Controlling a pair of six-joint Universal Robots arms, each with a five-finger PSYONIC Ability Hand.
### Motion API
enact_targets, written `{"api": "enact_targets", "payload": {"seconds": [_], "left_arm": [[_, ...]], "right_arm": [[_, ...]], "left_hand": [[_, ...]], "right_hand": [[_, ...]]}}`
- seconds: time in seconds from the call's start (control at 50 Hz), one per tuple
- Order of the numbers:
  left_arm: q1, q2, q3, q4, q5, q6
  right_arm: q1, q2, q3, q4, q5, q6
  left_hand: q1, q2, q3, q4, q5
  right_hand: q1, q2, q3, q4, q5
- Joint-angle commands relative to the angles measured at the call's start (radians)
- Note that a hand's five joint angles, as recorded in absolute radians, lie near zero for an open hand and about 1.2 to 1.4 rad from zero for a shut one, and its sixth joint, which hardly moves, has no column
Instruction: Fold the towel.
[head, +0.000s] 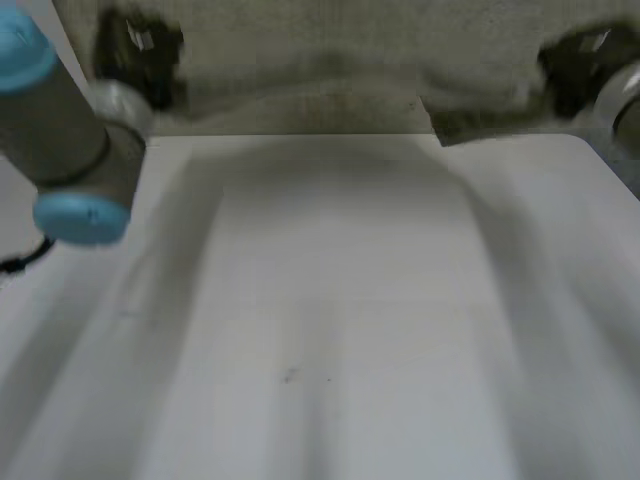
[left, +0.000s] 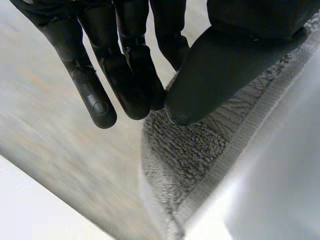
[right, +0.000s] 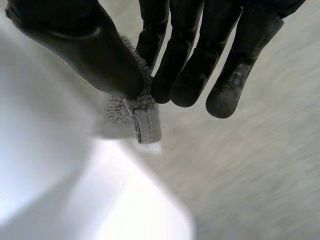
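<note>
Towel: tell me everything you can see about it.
The towel is grey-beige looped terry with a flat hemmed border. It is held up and spread wide over the far side of the table, with its lower edge sagging unevenly. The left hand pinches it between thumb and fingers beside the hem near one end. The right hand pinches a hemmed corner at the other end. I cannot tell whether it touches the table.
</note>
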Motion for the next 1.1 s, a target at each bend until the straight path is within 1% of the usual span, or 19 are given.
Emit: {"api": "enact_targets", "payload": {"seconds": [0.02, 0.06, 0.12, 0.28, 0.32, 0.44, 0.48, 0.54, 0.6, 0.64, 0.66, 0.7, 0.8, 0.88, 0.98, 1.02, 1.04, 1.06, 1.1], "left_arm": [[0.006, -0.049, -0.291, 0.057, 0.029, 0.099], [0.006, -0.116, -0.355, 0.133, 0.038, 0.128], [0.006, -0.175, -0.389, 0.176, 0.036, 0.157], [0.006, -0.195, -0.461, 0.170, 0.035, 0.217], [0.008, -0.146, -0.498, 0.158, 0.038, 0.241], [0.008, -0.051, -0.575, 0.130, 0.041, 0.269], [0.008, 0.027, -0.636, 0.105, 0.043, 0.283], [0.008, 0.067, -0.673, 0.084, 0.041, 0.288], [0.000, 0.138, -0.737, 0.026, 0.041, 0.304], [-0.006, 0.202, -0.794, -0.056, 0.041, 0.340], [-0.006, 0.202, -0.794, -0.057, 0.041, 0.340], [-0.011, 0.266, -0.838, -0.148, 0.038, 0.385], [-0.020, 0.358, -0.862, -0.234, 0.044, 0.410], [-0.032, 0.386, -0.843, -0.239, 0.047, 0.412], [-0.038, 0.348, -0.734, -0.215, 0.047, 0.412], [-0.044, 0.253, -0.632, -0.193, 0.046, 0.413], [-0.044, 0.253, -0.631, -0.193, 0.046, 0.413], [-0.044, 0.201, -0.569, -0.184, 0.046, 0.412], [-0.044, 0.146, -0.505, -0.181, 0.046, 0.412]], "right_arm": [[-0.003, 0.008, 0.317, -0.074, -0.055, -0.061], [-0.005, 0.025, 0.407, -0.139, -0.063, -0.070], [-0.006, 0.054, 0.466, -0.170, -0.063, -0.081], [-0.013, 0.019, 0.571, -0.167, -0.049, -0.158], [-0.034, -0.052, 0.615, -0.153, -0.049, -0.190], [-0.085, -0.155, 0.689, -0.110, -0.049, -0.267], [-0.117, -0.226, 0.733, -0.054, -0.049, -0.323], [-0.137, -0.261, 0.759, -0.020, -0.049, -0.351], [-0.177, -0.319, 0.807, 0.046, -0.052, -0.414], [-0.204, -0.389, 0.856, 0.106, -0.060, -0.466], [-0.204, -0.389, 0.856, 0.106, -0.060, -0.466], [-0.223, -0.478, 0.911, 0.158, -0.061, -0.521], [-0.252, -0.550, 0.971, 0.199, -0.066, -0.608], [-0.250, -0.555, 0.972, 0.195, -0.074, -0.627], [-0.243, -0.523, 0.942, 0.161, -0.106, -0.604], [-0.240, -0.404, 0.879, 0.100, -0.097, -0.548], [-0.240, -0.403, 0.879, 0.100, -0.097, -0.547], [-0.227, -0.344, 0.835, 0.077, -0.091, -0.515], [-0.199, -0.295, 0.783, 0.065, -0.080, -0.486]], "left_hand": [[0.185, 0.178, 0.179, 0.177, 0.184], [0.185, 0.178, 0.179, 0.177, 0.184], [0.185, 0.178, 0.179, 0.177, 0.184], [0.185, 0.178, 0.179, 0.177, 0.184], [0.185, 0.178, 0.179, 0.177, 0.184], [0.185, 0.178, 0.179, 0.177, 0.184], [0.185, 0.178, 0.179, 0.177, 0.184], [0.185, 0.178, 0.179, 0.177, 0.184], [0.185, 0.178, 0.179, 0.177, 0.184], [0.185, 0.178, 0.179, 0.177, 0.184], [0.185, 0.178, 0.179, 0.177, 0.184], [0.185, 0.178, 0.179, 0.177, 0.184], [0.185, 0.178, 0.179, 0.177, 0.184], [0.185, 0.178, 0.179, 0.177, 0.184], [0.185, 0.178, 0.179, 0.177, 0.184], [0.185, 0.178, 0.179, 0.177, 0.184], [0.185, 0.178, 0.179, 0.177, 0.184], [0.185, 0.178, 0.179, 0.177, 0.184], [0.185, 0.178, 0.179, 0.177, 0.184]], "right_hand": [[0.068, 0.063, 0.066, 0.054, 0.045], [0.068, 0.063, 0.066, 0.054, 0.045], [0.068, 0.063, 0.066, 0.054, 0.045], [0.068, 0.063, 0.066, 0.054, 0.045], [0.068, 0.063, 0.066, 0.054, 0.045], [0.068, 0.063, 0.066, 0.054, 0.045], [0.068, 0.063, 0.066, 0.054, 0.045], [0.068, 0.063, 0.066, 0.054, 0.045], [0.068, 0.063, 0.066, 0.054, 0.045], [0.068, 0.063, 0.066, 0.054, 0.045], [0.068, 0.063, 0.066, 0.054, 0.045], [0.068, 0.063, 0.066, 0.054, 0.045], [0.068, 0.063, 0.066, 0.054, 0.045], [0.068, 0.063, 0.066, 0.054, 0.045], [0.068, 0.063, 0.066, 0.054, 0.045], [0.068, 0.063, 0.066, 0.054, 0.045], [0.068, 0.063, 0.066, 0.054, 0.045], [0.068, 0.063, 0.066, 0.054, 0.045], [0.068, 0.063, 0.066, 0.054, 0.045]]}}
